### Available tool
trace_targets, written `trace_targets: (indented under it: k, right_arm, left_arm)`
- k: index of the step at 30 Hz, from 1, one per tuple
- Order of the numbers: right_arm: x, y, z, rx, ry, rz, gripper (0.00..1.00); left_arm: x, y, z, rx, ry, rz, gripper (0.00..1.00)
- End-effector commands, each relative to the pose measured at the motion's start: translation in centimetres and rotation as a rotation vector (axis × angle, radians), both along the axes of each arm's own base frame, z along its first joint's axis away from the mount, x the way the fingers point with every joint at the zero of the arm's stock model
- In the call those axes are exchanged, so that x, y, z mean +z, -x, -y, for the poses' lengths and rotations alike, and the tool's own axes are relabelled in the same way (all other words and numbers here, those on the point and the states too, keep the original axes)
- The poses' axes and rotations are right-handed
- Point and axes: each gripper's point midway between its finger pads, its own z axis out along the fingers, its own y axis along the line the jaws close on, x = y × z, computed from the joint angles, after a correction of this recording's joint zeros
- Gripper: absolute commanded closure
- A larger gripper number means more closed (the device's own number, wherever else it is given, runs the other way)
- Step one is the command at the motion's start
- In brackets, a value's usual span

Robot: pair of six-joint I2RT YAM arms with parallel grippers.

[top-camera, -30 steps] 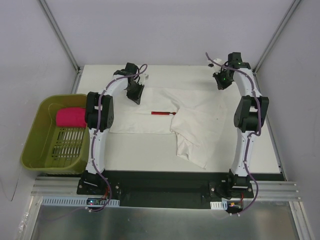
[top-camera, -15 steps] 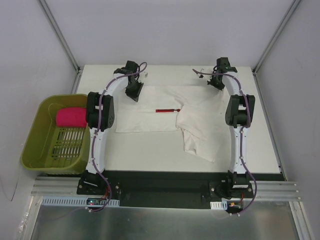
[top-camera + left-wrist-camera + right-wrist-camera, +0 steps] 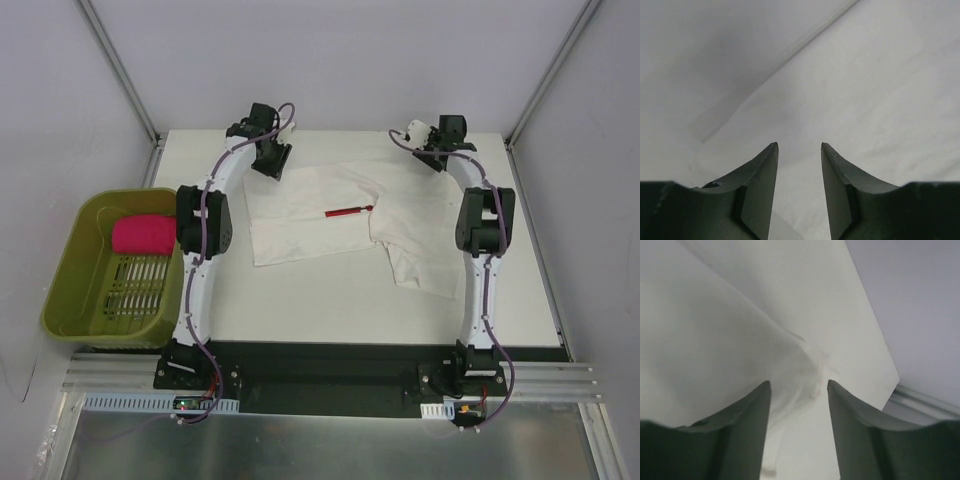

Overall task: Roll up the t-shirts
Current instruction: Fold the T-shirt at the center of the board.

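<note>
Spreading is judged the step in hand: the shirt [image 3: 310,215] is folded over on the right side. The left pincer [image 3: 799,147] and right pincer [image 3: 799,384] are spread, empty. Next, smoothing is needed.

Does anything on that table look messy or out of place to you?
Yes: the white t-shirt lies askew, not flat. Its right side is folded over in a crumpled flap, and only a thin strip of the red print shows. The pink bundle sits tidily in the green basket.
</note>
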Motion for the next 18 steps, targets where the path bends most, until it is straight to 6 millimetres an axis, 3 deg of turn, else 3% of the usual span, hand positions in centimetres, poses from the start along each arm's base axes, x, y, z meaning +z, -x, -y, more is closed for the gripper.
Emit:
trace_targets:
  k: [1, 2, 3, 4, 5, 6, 7, 8, 9, 10, 11, 12, 13, 14, 15, 16, 18]
  right_arm:
    - [14.7, 4.1, -0.7, -0.012, -0.2, 0.183, 0.39]
    - [15.1, 5.9, -1.3, 0.013, -0.22, 0.144, 0.37]
    - [17.3, 8.0, -0.2, 0.001, -0.226, 0.154, 0.36]
    - [17.4, 9.7, 0.0, 0.006, -0.229, 0.123, 0.34]
    - [14.4, 12.9, 0.2, 0.02, -0.241, -0.008, 0.34]
    - [15.9, 15.1, 0.3, 0.028, -0.249, -0.016, 0.34]
    - [15.3, 17.1, 0.3, 0.036, -0.259, -0.069, 0.34]
    - [12.0, 21.2, 0.3, 0.072, -0.279, -0.227, 0.34]
    - [12.9, 23.8, 0.3, 0.097, -0.28, -0.245, 0.34]
    - [11.6, 26.3, 0.9, 0.119, -0.283, -0.304, 0.34]
    - [10.9, 29.4, 0.2, 0.223, -0.283, -0.368, 0.33]
    - [8.2, 32.9, -0.2, 0.272, -0.303, -0.451, 0.33]
    - [9.2, 34.9, -0.3, 0.321, -0.29, -0.419, 0.33]
    - [8.5, 36.6, 0.0, 0.408, -0.238, -0.431, 0.32]
    - [6.0, 39.5, -0.4, 0.448, -0.239, -0.498, 0.33]
    - [6.4, 40.6, -0.3, 0.482, -0.201, -0.467, 0.33]
    - [4.5, 42.9, -0.9, 0.609, -0.154, -0.472, 0.33]
  left_arm:
    - [11.9, 2.1, 4.1, -0.146, 0.084, 0.198, 0.59]
    - [12.1, 3.0, 4.6, -0.168, 0.089, 0.19, 0.59]
    - [12.1, 4.8, 4.7, -0.184, 0.088, 0.165, 0.59]
    - [12.0, 6.3, 5.8, -0.22, 0.107, 0.141, 0.59]
    - [11.5, 7.6, 6.1, -0.238, 0.112, 0.111, 0.59]
    - [10.1, 10.1, 5.8, -0.252, 0.112, 0.037, 0.59]
    - [9.5, 11.6, 6.3, -0.275, 0.121, 0.003, 0.59]
    - [8.8, 12.9, 6.2, -0.285, 0.125, -0.033, 0.59]
    - [7.5, 15.1, 5.7, -0.29, 0.126, -0.088, 0.59]
    - [7.1, 16.4, 5.7, -0.314, 0.141, -0.115, 0.59]
    - [7.1, 17.4, 5.4, -0.318, 0.142, -0.124, 0.59]
    - [5.5, 18.8, 4.8, -0.315, 0.133, -0.176, 0.58]
    - [5.2, 19.6, 4.6, -0.312, 0.136, -0.2, 0.57]
    - [4.8, 20.8, 4.5, -0.32, 0.156, -0.233, 0.57]
    - [4.7, 21.5, 4.5, -0.329, 0.167, -0.25, 0.56]
    - [4.5, 22.3, 4.4, -0.345, 0.167, -0.27, 0.56]
    - [4.1, 23.3, 4.0, -0.36, 0.164, -0.297, 0.55]
